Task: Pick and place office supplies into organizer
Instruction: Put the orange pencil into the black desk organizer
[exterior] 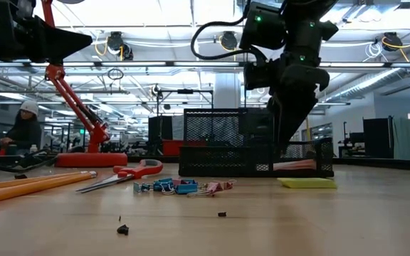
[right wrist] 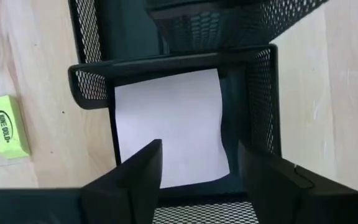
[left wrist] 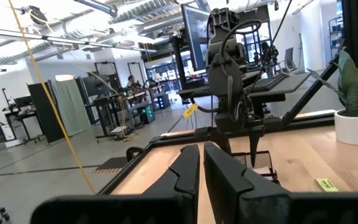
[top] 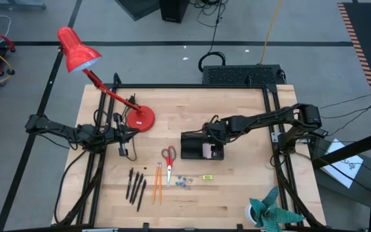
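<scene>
Starting at your left, the left gripper point(top: 122, 133) hovers above the table's left side, just beside the round base of the red desk lamp point(top: 140, 119). Its two dark fingers point(left wrist: 185, 169) sit almost together with only a narrow slit between them, and nothing is between them.

In front of that arm, on the wooden table point(top: 237, 193), the dark pens point(top: 136, 185) lie in a loose group. Next come the orange pencils point(top: 158, 182), side by side, then the red-handled scissors point(top: 168, 162) with the blades pointing toward the table's front edge. Just right of the blade tips is a small cluster of bluish clips point(top: 184, 182), and further right a small yellow eraser point(right wrist: 7, 126) lies alone, near the organizer.

The black mesh organizer point(top: 192, 145) stands at the table's middle. The pale note pad point(right wrist: 169, 127) lies flat inside its square end compartment.

The right gripper point(right wrist: 199, 162) hangs directly over that compartment, fingers partly open and gripping nothing, with the pad showing between them.

At your far right, near the front corner, stands a teal spiky plant point(top: 272, 211) in a white pot.
</scene>
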`<state>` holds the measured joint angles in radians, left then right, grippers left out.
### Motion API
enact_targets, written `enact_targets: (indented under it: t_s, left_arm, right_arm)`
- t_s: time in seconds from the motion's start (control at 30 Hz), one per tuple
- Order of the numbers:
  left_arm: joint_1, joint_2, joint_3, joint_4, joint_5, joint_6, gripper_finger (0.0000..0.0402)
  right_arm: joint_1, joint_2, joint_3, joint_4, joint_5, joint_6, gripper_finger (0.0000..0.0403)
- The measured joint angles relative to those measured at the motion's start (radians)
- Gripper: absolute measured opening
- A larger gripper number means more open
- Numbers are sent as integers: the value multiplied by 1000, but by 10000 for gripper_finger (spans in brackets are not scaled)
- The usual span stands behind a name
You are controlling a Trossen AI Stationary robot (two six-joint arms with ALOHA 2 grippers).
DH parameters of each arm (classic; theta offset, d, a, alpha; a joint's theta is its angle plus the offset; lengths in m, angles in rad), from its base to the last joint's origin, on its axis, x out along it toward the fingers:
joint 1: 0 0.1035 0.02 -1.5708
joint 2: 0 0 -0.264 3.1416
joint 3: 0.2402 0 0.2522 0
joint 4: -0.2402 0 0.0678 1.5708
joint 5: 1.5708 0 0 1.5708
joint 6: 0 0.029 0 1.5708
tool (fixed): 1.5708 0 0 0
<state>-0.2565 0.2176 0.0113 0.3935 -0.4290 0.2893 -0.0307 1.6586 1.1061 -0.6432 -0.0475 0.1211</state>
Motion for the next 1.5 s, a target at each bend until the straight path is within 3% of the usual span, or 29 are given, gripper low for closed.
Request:
enact_targets:
  t_s: [0.17, 0.4, 0.7, 1.03, 1.1, 1.27, 1.5]
  left_arm:
    - [0, 0, 0, 0, 0, -1, 33]
    - [0, 0, 0, 0, 0, -1, 33]
    - [0, 0, 0, 54, -1, 86, 33]
    - [0, 0, 0, 90, -1, 90, 33]
    - [0, 0, 0, 90, -1, 74, 33]
    - [0, 0, 0, 91, -1, 58, 33]
    - [0, 0, 20, 85, -56, -25, 33]
  right_arm:
    - [13, -27, 0, 4, 6, 6, 164]
    - [55, -28, 0, 9, -31, -11, 13]
    - [90, -57, 19, 66, 49, -95, 3]
    - [198, -327, 78, 161, 135, -209, 2]
    - [235, -390, 72, 171, 198, -229, 3]
    - [355, -522, -50, 325, 402, -285, 4]
    - [426, -650, -359, 716, 443, -393, 4]
